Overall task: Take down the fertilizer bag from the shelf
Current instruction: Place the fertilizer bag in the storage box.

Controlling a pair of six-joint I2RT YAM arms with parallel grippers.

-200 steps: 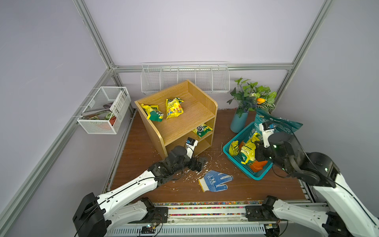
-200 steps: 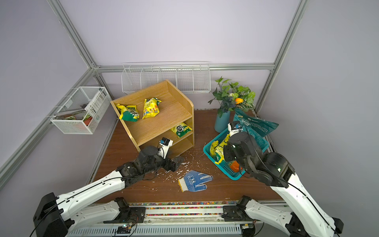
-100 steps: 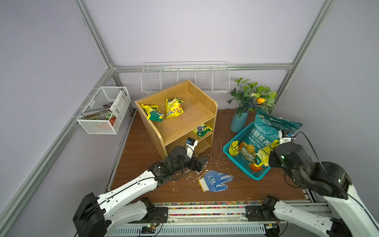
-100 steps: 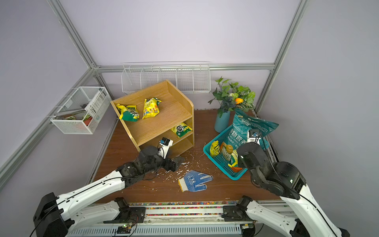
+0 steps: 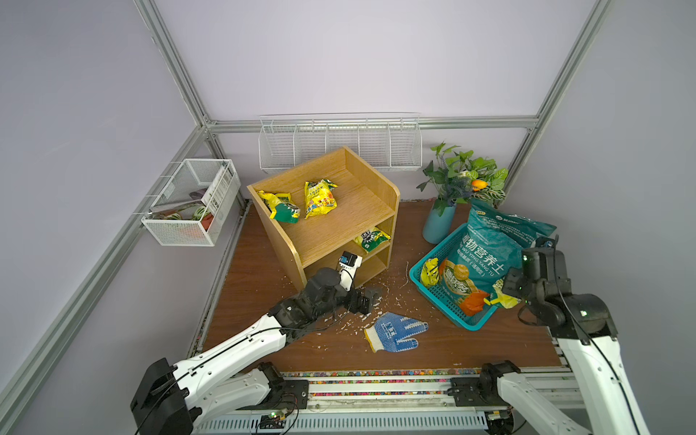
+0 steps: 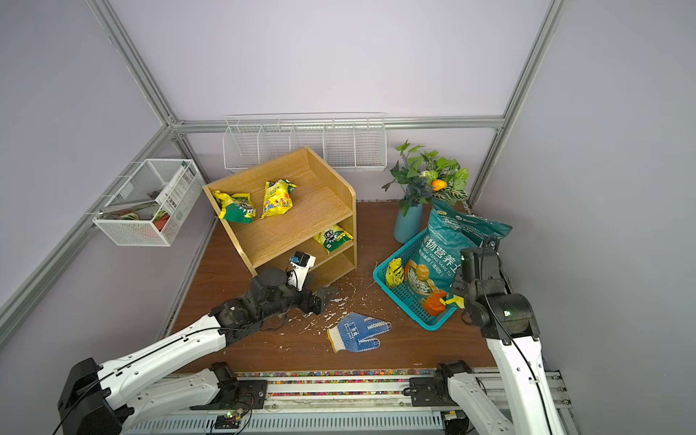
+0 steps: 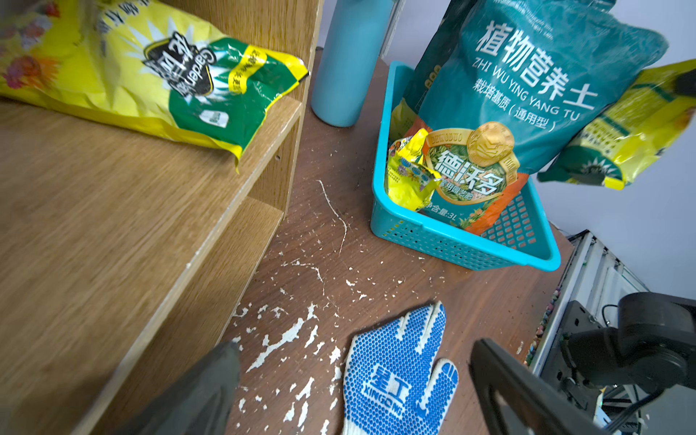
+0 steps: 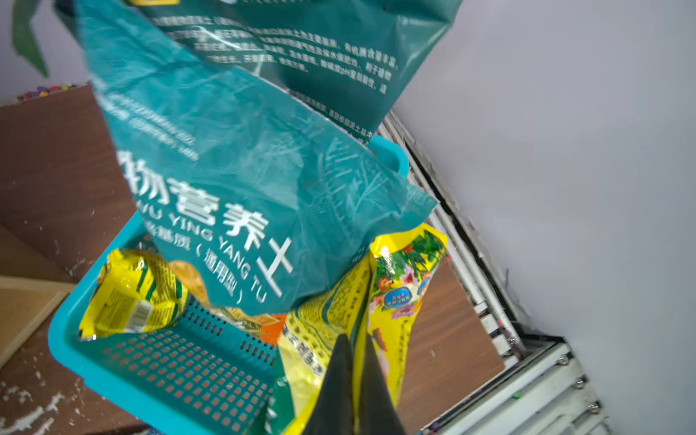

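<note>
Now the right fingers (image 8: pixel 339 380), pinching the yellow bag (image 8: pixel 399 286), have drawn it from over the basket's (image 5: pixel 440 300) middle to its 4 o'clock corner, well apart from the shelf (image 5: pixel 339 226) at 10 o'clock. Taking down looks done and release remains. The left fingers (image 7: pixel 504 384) hang spread.

Oak-coloured shelf (image 5: pixel 339 222), yellow-green bag (image 8: pixel 399 297), teal basket (image 5: pixel 438 301) and sack (image 5: pixel 489 252) — white glove (image 5: pixel 395 331), blue dots.

Odds and ends on the brown table (image 5: pixel 260 271)
A blue-dotted glove (image 5: pixel 395 331) lies flat among white flakes (image 7: pixel 278 342). A teal basket (image 5: pixel 440 301) holds a large teal soil bag (image 5: pixel 489 248), just beside a blue vase (image 5: pixel 437 226) of greenery. White wire baskets (image 5: pixel 339 147) hang on the walls.
</note>
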